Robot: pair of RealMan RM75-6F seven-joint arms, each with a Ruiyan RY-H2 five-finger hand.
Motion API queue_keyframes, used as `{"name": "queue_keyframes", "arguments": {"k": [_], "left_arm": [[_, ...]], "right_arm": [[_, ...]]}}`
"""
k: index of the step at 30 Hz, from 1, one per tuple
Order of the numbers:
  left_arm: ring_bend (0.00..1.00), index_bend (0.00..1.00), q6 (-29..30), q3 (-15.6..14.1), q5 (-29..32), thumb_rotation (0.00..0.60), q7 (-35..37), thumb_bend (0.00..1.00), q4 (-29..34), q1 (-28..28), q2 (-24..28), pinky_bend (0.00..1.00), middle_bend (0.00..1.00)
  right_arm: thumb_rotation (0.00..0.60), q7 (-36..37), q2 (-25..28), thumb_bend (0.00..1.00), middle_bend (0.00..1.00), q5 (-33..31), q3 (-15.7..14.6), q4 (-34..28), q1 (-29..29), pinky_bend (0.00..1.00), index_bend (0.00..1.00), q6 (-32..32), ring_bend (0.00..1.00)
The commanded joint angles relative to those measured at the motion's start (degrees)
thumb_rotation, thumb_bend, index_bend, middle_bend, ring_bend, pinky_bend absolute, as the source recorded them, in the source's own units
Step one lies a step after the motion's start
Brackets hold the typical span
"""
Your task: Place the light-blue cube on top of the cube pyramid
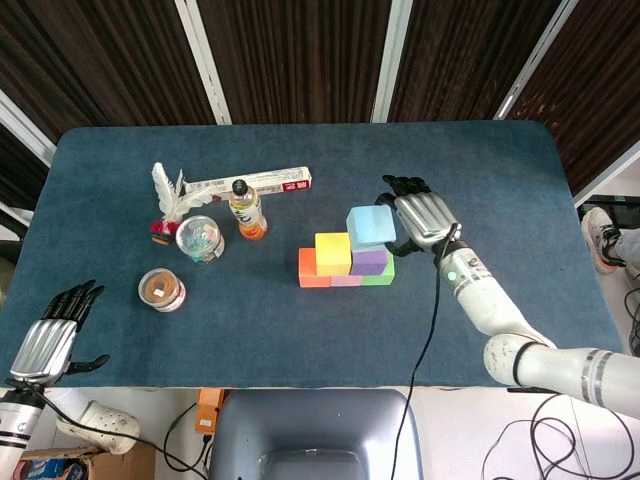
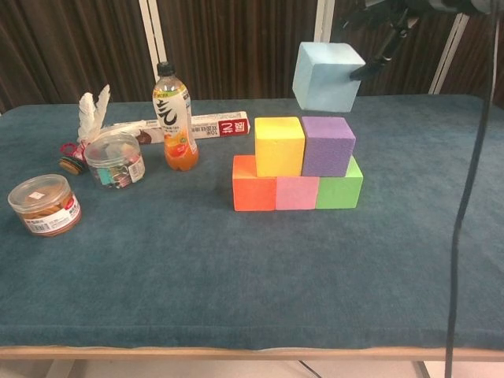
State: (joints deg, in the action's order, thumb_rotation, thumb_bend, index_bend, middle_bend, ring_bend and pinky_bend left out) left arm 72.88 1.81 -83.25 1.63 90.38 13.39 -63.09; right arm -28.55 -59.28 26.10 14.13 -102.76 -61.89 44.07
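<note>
The light-blue cube (image 1: 371, 226) sits in the right hand (image 1: 423, 218) in the head view, the fingers (image 1: 405, 185) gripping it from the right side. It hovers above the cube pyramid (image 1: 347, 260), overlapping the purple cube (image 1: 369, 259) and lying just right of the yellow cube (image 1: 332, 253). The left hand (image 1: 48, 340) hangs off the counter's (image 1: 480, 170) near-left edge, holding nothing, its fingers extended and a little apart. This looks like the carry-over step, with the release not yet done.

In the chest view the light-blue cube (image 2: 326, 76) is tilted and clear of the stack, apart from the purple cube (image 2: 327, 146) beneath it and off to the right of the seam with the yellow cube (image 2: 279, 146). Only dark fingers (image 2: 376, 55) show at the top edge, against the cube's right side. The next move, I judge, calls for shifting it left to centre over that seam, levelling it, lowering until it rests on both cubes, then letting go. A skewed landing could nudge the upper row.
</note>
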Motion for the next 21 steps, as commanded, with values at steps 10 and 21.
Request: {"name": "queue_keyframes", "arguments": {"k": [10, 21], "left_arm": [[0.00, 0.00, 0.72, -0.22, -0.24, 0.600, 0.20, 0.07, 0.22, -0.28, 0.20, 0.11, 0.01], [0.00, 0.00, 1.24, -0.69, -1.18, 0.600, 0.52, 0.07, 0.30, -0.44, 0.35, 0.11, 0.01]], "right_arm": [[0.600, 0.04, -1.06, 0.27, 0.03, -3.02, -3.21, 0.51, -2.76, 0.00, 0.45, 0.72, 0.00], [0.600, 1.34, -2.13, 0.27, 0.03, -3.84, -4.36, 0.62, -3.27, 0.00, 0.45, 1.94, 0.00]]}}
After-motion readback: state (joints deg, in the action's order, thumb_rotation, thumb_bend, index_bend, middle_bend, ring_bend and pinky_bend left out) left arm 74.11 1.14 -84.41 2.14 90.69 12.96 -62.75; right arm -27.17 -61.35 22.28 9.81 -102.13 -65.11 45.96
